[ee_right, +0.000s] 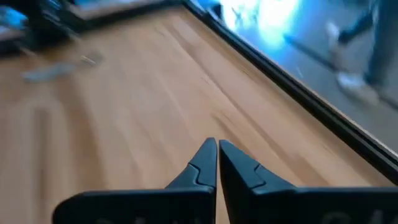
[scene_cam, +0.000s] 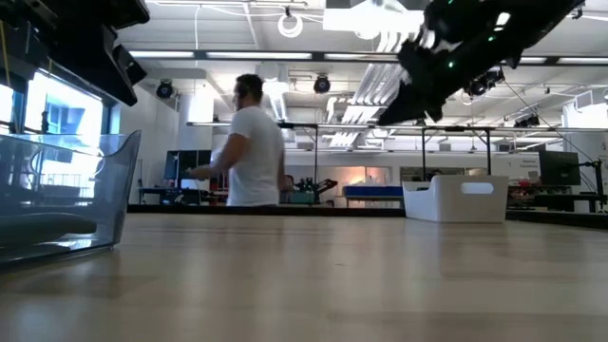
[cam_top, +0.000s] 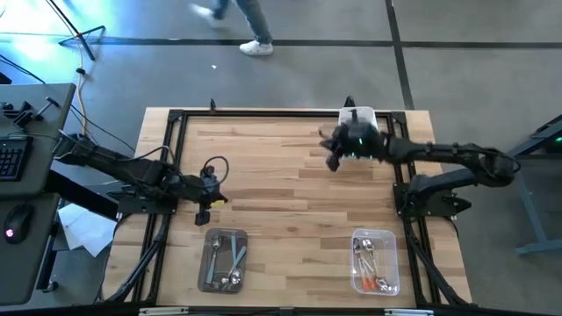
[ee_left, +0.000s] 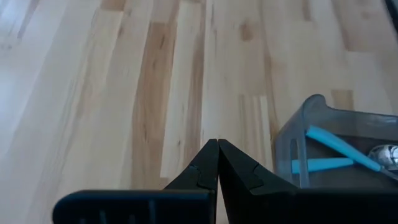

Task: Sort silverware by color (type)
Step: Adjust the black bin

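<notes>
Spoons lie in two clear tubs at the table's near edge. The left tub (cam_top: 224,259) holds spoons with light blue handles (ee_left: 339,149). The right tub (cam_top: 373,262) holds silver and orange-handled spoons (cam_top: 373,279). My left gripper (cam_top: 204,215) (ee_left: 217,146) is shut and empty, hovering just beyond the left tub's far end. My right gripper (cam_top: 332,163) (ee_right: 217,146) is also shut and empty. It is raised over the far right part of the table, beside a white tub (cam_top: 358,118). No loose spoon shows on the tabletop.
The white tub (scene_cam: 456,199) stands at the table's far edge. A black frame (cam_top: 176,123) runs along the table's left, far and right sides. Bare wood (cam_top: 281,193) lies between the arms. A person (scene_cam: 252,142) walks in the room beyond the table.
</notes>
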